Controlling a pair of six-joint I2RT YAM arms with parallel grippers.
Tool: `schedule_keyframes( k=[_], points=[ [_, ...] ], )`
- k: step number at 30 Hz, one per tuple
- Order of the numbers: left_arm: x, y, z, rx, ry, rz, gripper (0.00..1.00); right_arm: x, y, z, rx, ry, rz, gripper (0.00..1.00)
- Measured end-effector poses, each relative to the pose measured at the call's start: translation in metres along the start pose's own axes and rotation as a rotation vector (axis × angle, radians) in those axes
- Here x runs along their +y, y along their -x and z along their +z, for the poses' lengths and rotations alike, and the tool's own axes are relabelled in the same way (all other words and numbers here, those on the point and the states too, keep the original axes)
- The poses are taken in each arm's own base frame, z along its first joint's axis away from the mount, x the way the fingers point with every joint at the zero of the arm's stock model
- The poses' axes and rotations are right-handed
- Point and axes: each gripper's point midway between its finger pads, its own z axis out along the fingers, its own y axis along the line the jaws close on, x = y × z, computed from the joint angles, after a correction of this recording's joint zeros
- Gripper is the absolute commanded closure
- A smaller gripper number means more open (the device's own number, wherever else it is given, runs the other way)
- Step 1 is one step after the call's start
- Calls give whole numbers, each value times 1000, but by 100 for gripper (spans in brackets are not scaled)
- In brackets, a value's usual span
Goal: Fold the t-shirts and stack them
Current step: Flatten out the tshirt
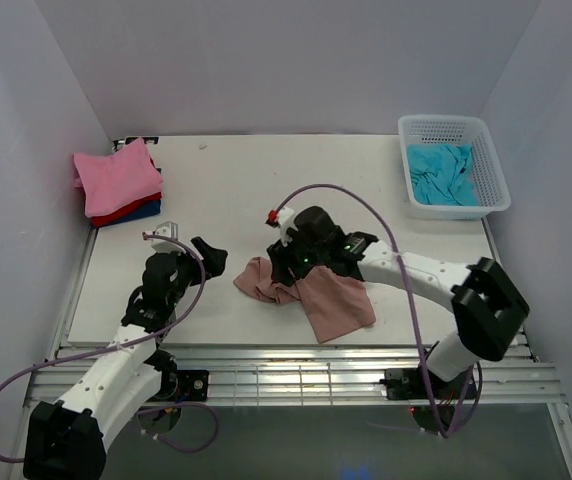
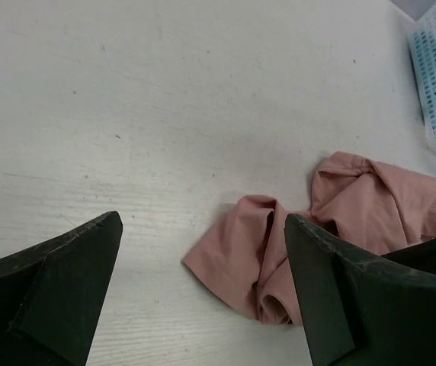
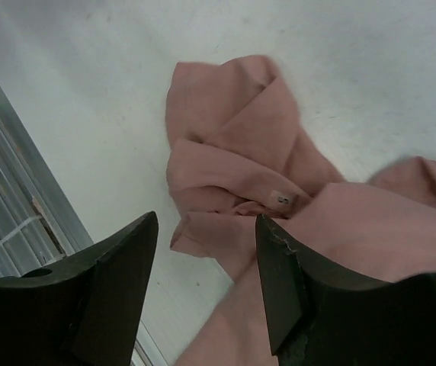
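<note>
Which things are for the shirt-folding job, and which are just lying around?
For the job:
- rose-brown t-shirt, crumpled mid-table
- folded stack of pink, red and dark blue t-shirts, far left
- turquoise t-shirt, inside the basket

Just lying about:
- white lattice basket, far right
- table itself

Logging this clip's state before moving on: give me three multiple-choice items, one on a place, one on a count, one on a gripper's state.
1. Where is the turquoise t-shirt? A mid-table; B at the near edge; C in the basket.
2. How many shirts are in the far-left stack? A two; B three; C five.
3. The left gripper is: A open, empty; B shut on cloth; C out of view.
Answers: C, white lattice walls surround it; B, pink, red and dark blue layers show; A, fingers apart, nothing between.
</note>
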Motion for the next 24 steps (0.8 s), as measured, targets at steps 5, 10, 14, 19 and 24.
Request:
schedule_keyframes(
  k=[5, 10, 14, 19, 24],
  points=[
    [2, 16, -4, -74, 24, -2, 2, 23, -49, 58, 173, 58, -55, 41],
    [9, 13, -3, -71, 49, -2, 2, 25, -41, 79, 167, 43, -97, 41],
    [15, 2, -2, -48, 64, -4, 2, 23, -11, 82, 93, 16, -128, 41],
    [19, -6, -2, -28, 68, -4, 2, 18, 20, 94, 27, -22, -157, 42],
    [18, -7, -3, -25, 61, -4, 2, 7, 9, 116, 65, -52, -178, 42]
  ],
)
